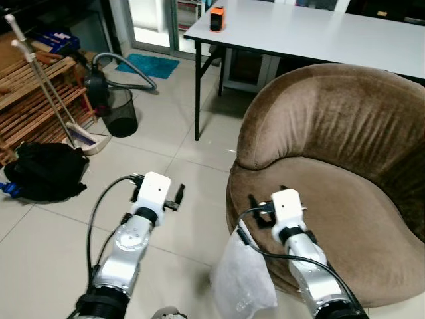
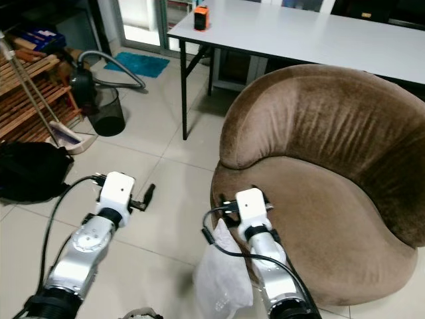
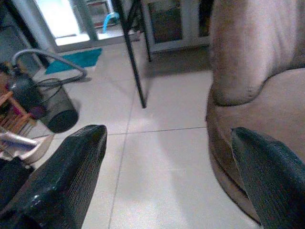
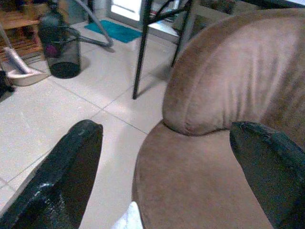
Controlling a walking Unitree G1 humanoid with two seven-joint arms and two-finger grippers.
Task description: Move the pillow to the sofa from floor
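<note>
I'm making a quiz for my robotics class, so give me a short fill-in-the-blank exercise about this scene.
1. The white pillow leans against the brown ____.
2. The left gripper hovers over the floor with its fingers ____.
3. The orange box sits on the white ____.

Missing words: sofa; open; table

Even indoor light fills the room, with brighter daylight blown out at the glass door (image 3: 66, 19). The head views are sharp. Both wrist views are softer, with a bluish cast, and the black fingers (image 3: 62, 181) close to the lens are blurred. Soft shadow lies under the white surface (image 1: 312, 33).
</note>
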